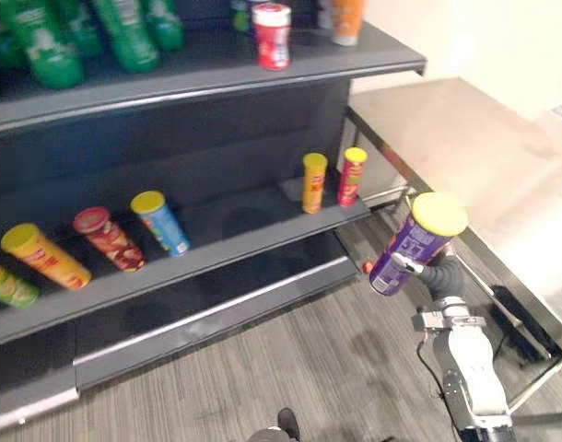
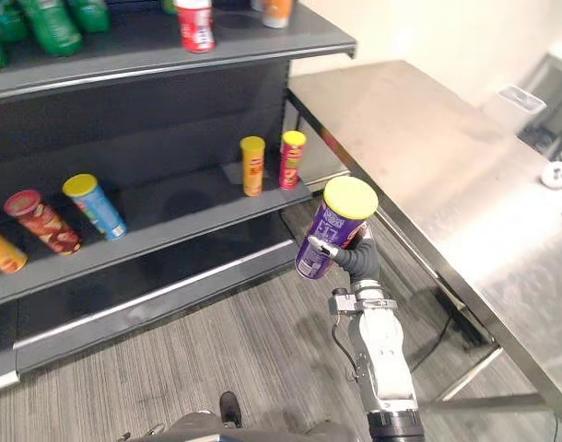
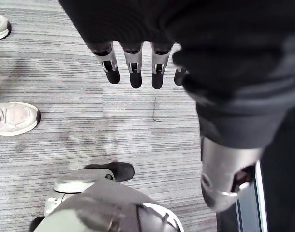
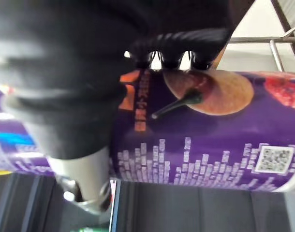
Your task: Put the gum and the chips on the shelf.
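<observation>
A purple chips can (image 1: 415, 244) with a yellow lid is held tilted above the floor, to the right of the dark shelf unit (image 1: 244, 247). My right hand (image 2: 355, 260) is shut on it; in the right wrist view its dark fingers (image 4: 171, 46) curl over the can's purple side (image 4: 210, 130). A red and white tub (image 1: 272, 35) with a white lid stands upright on the top shelf (image 1: 378, 51). My left hand (image 3: 133, 67) hangs over the grey floor with straight fingers and holds nothing.
On the middle shelf stand a yellow can (image 1: 43, 255), a red can (image 1: 109, 238) and a blue can (image 1: 161, 222); two slim cans (image 1: 314, 182) stand at its right end. Green bottles (image 1: 41, 37) fill the top left. A steel table (image 2: 428, 157) stands right. A person's shoes (image 3: 14, 118) are nearby.
</observation>
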Motion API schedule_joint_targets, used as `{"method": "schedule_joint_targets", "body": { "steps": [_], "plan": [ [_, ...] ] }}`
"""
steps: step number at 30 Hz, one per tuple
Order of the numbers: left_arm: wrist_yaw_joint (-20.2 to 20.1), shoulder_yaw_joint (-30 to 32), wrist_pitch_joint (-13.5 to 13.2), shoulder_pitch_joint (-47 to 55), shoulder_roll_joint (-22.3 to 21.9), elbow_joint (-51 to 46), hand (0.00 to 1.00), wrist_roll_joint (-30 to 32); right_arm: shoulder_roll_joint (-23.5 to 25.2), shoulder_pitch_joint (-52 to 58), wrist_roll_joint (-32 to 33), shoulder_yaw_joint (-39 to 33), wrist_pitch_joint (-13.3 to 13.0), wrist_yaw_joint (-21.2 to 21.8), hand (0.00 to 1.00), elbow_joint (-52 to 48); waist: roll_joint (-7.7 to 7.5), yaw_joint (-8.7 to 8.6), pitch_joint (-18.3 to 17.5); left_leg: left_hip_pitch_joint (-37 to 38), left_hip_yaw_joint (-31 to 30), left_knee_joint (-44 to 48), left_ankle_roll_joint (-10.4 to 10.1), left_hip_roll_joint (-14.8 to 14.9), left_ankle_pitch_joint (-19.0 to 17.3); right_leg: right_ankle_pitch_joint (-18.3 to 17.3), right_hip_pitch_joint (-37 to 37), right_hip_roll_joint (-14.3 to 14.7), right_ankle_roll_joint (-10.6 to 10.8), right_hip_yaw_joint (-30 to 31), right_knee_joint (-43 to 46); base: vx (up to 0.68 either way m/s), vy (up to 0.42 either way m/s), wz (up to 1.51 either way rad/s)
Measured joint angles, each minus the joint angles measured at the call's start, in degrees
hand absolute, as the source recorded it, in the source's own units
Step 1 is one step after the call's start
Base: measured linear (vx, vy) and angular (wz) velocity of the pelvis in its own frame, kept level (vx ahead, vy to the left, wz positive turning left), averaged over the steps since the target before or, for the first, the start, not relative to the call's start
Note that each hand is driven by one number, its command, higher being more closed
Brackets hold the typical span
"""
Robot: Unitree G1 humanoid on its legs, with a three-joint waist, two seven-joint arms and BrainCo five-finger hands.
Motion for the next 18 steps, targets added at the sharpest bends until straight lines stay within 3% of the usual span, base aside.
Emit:
{"method": "schedule_joint_targets", "body": {
  "steps": [1, 2, 4, 6, 8, 12, 18],
  "plan": [
    [0.0, 0.0, 0.0, -0.3, 0.8, 0.1, 0.00, 0.0, 0.1, 1.6, -0.2, -0.9, 0.0, 0.3, 1.00, -0.7, -0.23, -1.10, 0.1, -0.8, -4.1, 0.3, 0.0, -0.2, 0.0, -2.1, -1.0, 5.5, 1.9, 11.9, -2.9, 0.08, 0.006, 1.64],
    [0.0, 0.1, 0.0, -0.4, 1.3, 0.2, 0.00, -0.1, 0.3, 3.7, -0.2, -2.1, 0.0, 0.4, 1.00, -2.1, -0.80, -1.35, 0.1, -1.0, -7.1, 0.7, -0.1, -1.4, 0.0, -2.8, -1.3, 7.8, 3.0, 19.4, -4.3, 0.08, 0.009, 1.59],
    [0.0, 0.2, 0.0, -0.3, 1.6, 0.2, 0.00, -0.1, 0.6, 6.8, -0.2, -3.1, 0.0, 0.3, 1.00, -4.4, -2.22, -1.47, 0.4, -1.3, -10.8, 1.8, -0.4, -4.4, 0.1, -3.4, -1.5, 6.7, 4.6, 23.2, -5.2, 0.09, 0.006, 1.47],
    [0.0, 0.2, 0.0, -0.3, 2.0, 0.1, 0.00, -0.1, 1.3, 8.0, -0.2, -3.1, 0.0, 0.4, 1.00, -4.9, -3.72, -1.34, 0.5, -1.3, -13.2, 2.6, -0.4, -6.3, 0.0, -2.9, -1.2, 4.7, 5.1, 21.1, -7.8, 0.15, -0.047, 1.12],
    [0.0, 1.9, 0.0, 0.2, 2.4, 0.1, 0.00, -0.1, 1.6, 7.1, -0.2, -1.6, 0.1, 0.7, 1.00, -5.0, -4.79, -0.75, 0.6, -3.0, -14.8, 6.5, -1.4, -6.3, -1.8, 0.8, -0.2, 5.2, 6.0, 19.3, -14.5, 0.14, -0.096, 0.48],
    [-0.2, 3.6, 0.1, 1.0, 1.0, 0.1, 0.00, -0.6, 2.7, 5.6, -0.1, -1.5, 0.1, 0.8, 1.00, -4.9, -4.51, 0.33, 0.6, -4.8, -13.9, 10.8, -3.4, -3.6, -5.4, 0.6, 3.8, 8.1, 6.0, 18.5, -22.0, 0.07, -0.145, -0.17],
    [-0.7, 4.0, 0.1, 0.6, -0.4, -0.2, 0.00, -0.6, 2.6, 6.5, 0.2, -4.4, 0.1, 0.8, 1.00, -4.1, -3.76, -1.29, 0.6, -2.7, -14.9, 8.5, -5.1, -1.2, -5.2, 0.7, 6.7, 10.6, 5.5, 16.6, -25.3, 0.11, -0.139, 0.04]
  ]
}}
